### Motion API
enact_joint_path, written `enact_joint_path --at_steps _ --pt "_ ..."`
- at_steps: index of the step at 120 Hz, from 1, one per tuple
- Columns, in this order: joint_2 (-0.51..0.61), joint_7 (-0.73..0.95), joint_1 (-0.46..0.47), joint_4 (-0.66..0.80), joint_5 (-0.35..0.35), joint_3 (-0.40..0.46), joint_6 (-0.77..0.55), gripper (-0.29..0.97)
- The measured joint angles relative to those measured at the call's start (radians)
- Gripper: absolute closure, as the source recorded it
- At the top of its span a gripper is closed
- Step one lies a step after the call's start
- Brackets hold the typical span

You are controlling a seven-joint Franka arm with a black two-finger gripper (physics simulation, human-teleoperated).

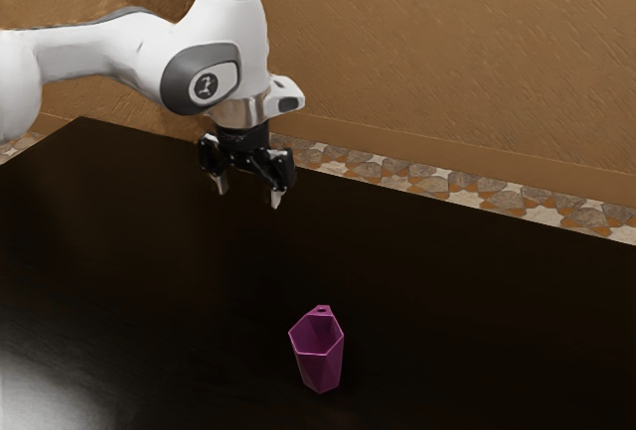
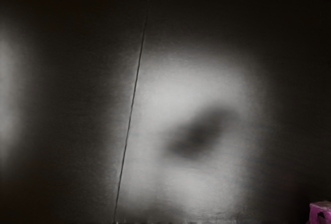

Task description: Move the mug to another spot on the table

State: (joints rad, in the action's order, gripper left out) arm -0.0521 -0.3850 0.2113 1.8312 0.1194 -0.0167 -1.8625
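Observation:
A purple faceted mug stands upright on the dark table, toward the front middle in the exterior view. My gripper hangs well above the table, up and to the exterior view's left of the mug, fingers spread apart and pointing down with nothing between them. A corner of the purple mug peeks in at the edge of the wrist view, off to one side of my hand. The glossy tabletop below reflects light around a dark blur.
The table's far edge runs diagonally behind my gripper, with a patterned stone floor and a brown wall beyond. A thin seam line crosses the tabletop in the wrist view. Bare dark surface surrounds the mug.

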Motion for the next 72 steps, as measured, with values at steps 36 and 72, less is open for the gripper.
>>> enact_joint_path --at_steps 36,72 --pt "-0.003 -0.224 0.102 0.21 -0.061 0.034 -0.225 0.0" --pt "-0.09 -0.451 0.106 0.229 -0.065 0.06 -0.345 0.0"
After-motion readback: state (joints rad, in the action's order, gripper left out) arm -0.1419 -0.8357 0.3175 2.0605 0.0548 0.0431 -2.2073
